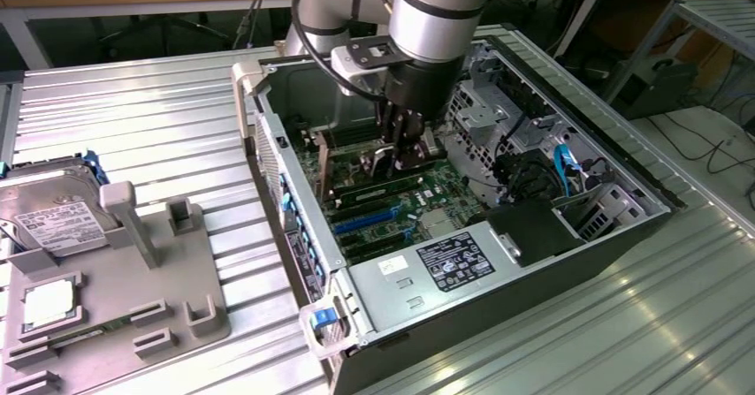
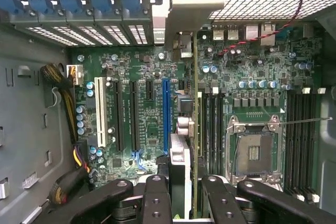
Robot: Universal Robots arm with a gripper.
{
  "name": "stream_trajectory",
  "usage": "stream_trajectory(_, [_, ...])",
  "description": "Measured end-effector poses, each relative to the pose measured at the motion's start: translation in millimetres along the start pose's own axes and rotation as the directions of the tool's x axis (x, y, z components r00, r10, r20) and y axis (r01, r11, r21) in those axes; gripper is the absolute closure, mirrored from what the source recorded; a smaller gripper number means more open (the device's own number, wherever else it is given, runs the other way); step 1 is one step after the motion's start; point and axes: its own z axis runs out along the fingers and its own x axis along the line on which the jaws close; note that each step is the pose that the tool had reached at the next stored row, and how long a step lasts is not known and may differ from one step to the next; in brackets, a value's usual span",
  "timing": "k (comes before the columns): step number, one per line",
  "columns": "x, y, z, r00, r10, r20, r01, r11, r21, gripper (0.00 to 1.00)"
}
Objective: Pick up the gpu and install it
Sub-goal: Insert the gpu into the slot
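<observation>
**benchrat:** Since the graphics card (image 2: pixel 182 156) is standing on edge inside the case (image 1: pixel 590 148), over the board (image 2: pixel 142 77) and just beside the blue slot (image 2: pixel 166 114), is the hand (image 2: pixel 187 184) actually on it?

**solderjoe:** Looks like it. The fingers (image 2: pixel 157 198) sit either side of the top edge, closed onto the card, which runs toward the rear slot covers (image 2: pixel 79 32). I can't tell from this angle if the bottom edge is in a slot or just above one.

**benchrat:** How will it handle?

**solderjoe:** Light and stiff, I'd guess, but thin and fussy, with parts sticking off one face. Holding the long top edge seems right. Any tilt could make it bind or scrape. The hard drive (image 1: pixel 48 209) and chip (image 1: pixel 49 302) sit on the grey tray (image 1: pixel 118 298) on the tabletop (image 1: pixel 154 103), well apart.
</observation>
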Motion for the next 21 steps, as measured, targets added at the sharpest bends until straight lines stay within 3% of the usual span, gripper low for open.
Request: stream_trajectory(21, [6.9,5.4,8.1,1.0000,0.000,0.0000,0.000,1.0000,0.0000,0.72])
